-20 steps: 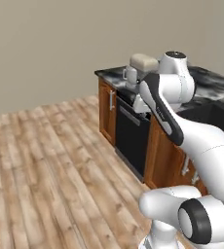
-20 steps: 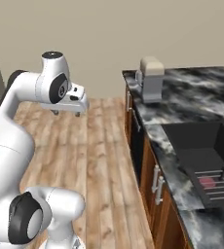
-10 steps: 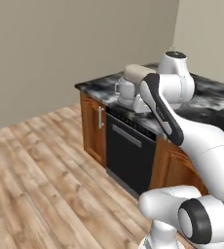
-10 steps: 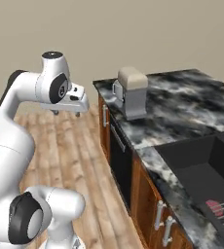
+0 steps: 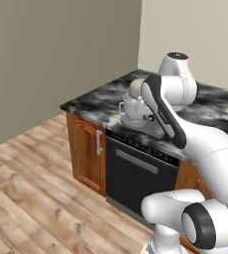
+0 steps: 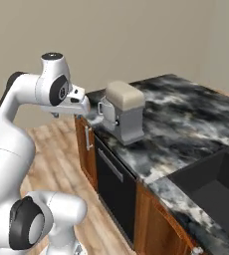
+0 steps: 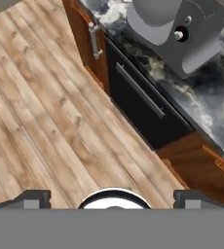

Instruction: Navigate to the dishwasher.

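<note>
The dishwasher point(image 5: 140, 174) sits under the marbled surface point(image 5: 98, 105), just beside a brown cabinet door point(image 5: 87, 150) at the surface's end corner. The hand view shows the dishwasher's point(image 7: 145, 108) bar handle from above. The right base view adds a sink basin point(image 6: 213, 191) holding a small red item. A grey stand mixer point(image 6: 125, 112) stands near the surface's front edge. The claw point(image 6: 84, 105) is raised over the floor point(image 7: 46, 126); it is wide open. No legible writing.
</note>
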Available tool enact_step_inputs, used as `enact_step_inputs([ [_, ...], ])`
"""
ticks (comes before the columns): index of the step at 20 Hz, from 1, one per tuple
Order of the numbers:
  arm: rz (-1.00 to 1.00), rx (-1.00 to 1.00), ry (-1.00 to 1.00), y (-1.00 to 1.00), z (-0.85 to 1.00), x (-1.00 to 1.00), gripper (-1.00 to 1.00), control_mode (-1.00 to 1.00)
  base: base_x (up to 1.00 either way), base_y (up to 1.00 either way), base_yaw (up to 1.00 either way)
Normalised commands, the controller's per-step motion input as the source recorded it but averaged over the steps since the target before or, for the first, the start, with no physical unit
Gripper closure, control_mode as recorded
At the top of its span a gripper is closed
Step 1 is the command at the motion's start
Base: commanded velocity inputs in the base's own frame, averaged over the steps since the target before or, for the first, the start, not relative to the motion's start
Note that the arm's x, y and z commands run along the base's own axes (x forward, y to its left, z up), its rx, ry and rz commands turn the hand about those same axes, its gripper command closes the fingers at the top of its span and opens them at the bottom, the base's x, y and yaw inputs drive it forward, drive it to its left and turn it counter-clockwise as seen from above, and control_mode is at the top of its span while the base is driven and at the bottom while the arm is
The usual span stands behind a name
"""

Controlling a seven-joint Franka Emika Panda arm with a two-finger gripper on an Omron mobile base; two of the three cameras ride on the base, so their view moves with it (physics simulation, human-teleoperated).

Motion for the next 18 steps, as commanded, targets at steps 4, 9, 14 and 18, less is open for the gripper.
enact_step_inputs([
  [4, 0.00, 0.00, 0.00, 0.00, 0.00, 0.00, -1.00, 1.00, 0.83, 0.60, -0.51],
  [9, 0.00, 0.00, 0.00, 0.00, 0.00, 0.00, -1.00, 1.00, 0.72, 0.46, -0.57],
  [14, 0.00, 0.00, 0.00, 0.00, 0.00, 0.00, -1.00, 1.00, 0.59, 0.38, -0.57],
  [18, 0.00, 0.00, 0.00, 0.00, 0.00, 0.00, -1.00, 1.00, 0.63, 0.29, -0.57],
])
